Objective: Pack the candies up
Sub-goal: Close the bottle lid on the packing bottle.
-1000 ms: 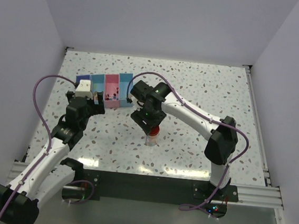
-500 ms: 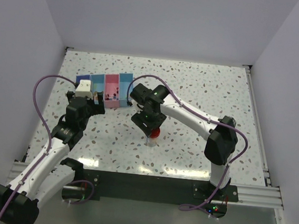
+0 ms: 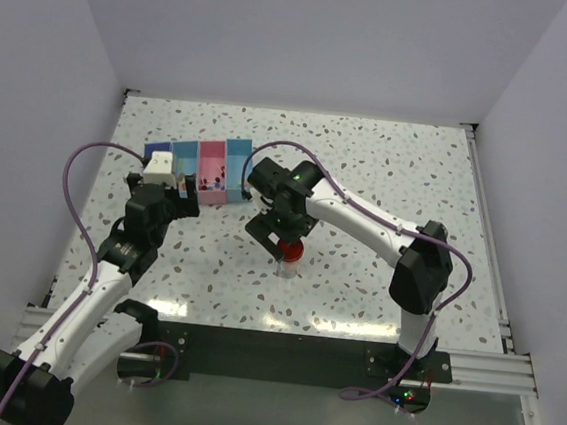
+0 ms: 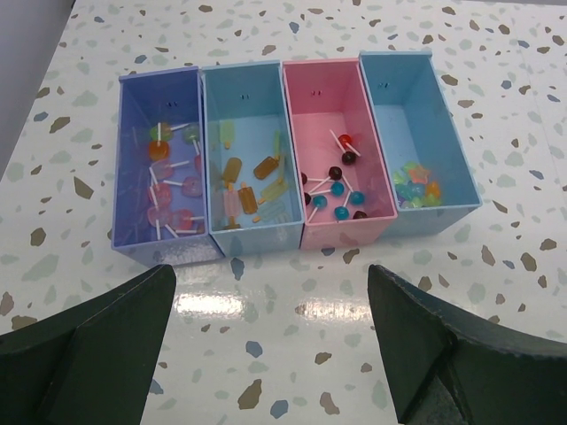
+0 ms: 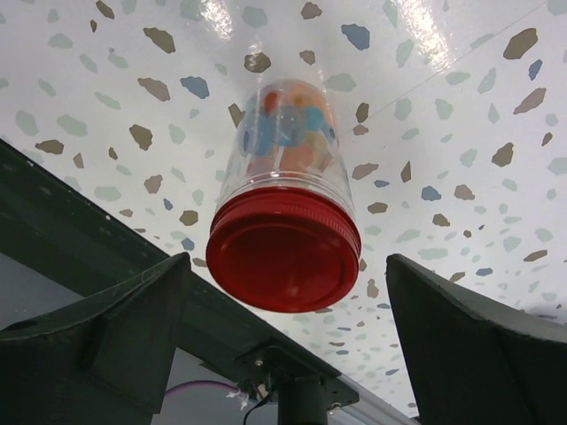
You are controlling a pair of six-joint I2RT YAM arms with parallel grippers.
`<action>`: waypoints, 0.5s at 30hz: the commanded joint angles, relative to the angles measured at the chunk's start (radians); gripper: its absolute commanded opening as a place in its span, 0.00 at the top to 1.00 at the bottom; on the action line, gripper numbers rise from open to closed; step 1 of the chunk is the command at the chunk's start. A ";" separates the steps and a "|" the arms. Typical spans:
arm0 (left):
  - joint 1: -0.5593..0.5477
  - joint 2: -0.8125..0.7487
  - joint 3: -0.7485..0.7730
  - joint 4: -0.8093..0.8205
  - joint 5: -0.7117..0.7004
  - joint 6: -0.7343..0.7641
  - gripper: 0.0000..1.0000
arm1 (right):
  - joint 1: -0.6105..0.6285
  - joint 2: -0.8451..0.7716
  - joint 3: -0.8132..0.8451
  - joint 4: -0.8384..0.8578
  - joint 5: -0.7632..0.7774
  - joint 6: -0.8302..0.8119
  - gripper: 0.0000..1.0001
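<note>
Your right end effector hung directly over the jar, its jaws spread well apart on either side of the red lid and touching it on neither side. The jar appeared to stand upright on the tabletop, near the centre of the overhead view. Its long axis ran straight away from the end effector, and mixed candies showed through its wall. More sweets lay in the four-compartment tray toward the upper left, facing your left end effector, also wide apart and empty. The right arm was the nearer to the jar.
</note>
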 commanded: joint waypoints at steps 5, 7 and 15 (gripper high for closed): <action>-0.004 -0.005 -0.013 0.061 0.084 0.021 0.06 | 0.001 -0.180 0.047 0.012 0.012 0.041 0.04; -0.022 -0.013 -0.016 0.062 0.107 0.010 0.06 | -0.007 -0.235 0.035 0.038 0.012 0.050 0.04; -0.390 -0.013 -0.016 0.022 -0.083 -0.022 0.06 | -0.192 -0.449 -0.252 0.242 -0.215 0.123 0.20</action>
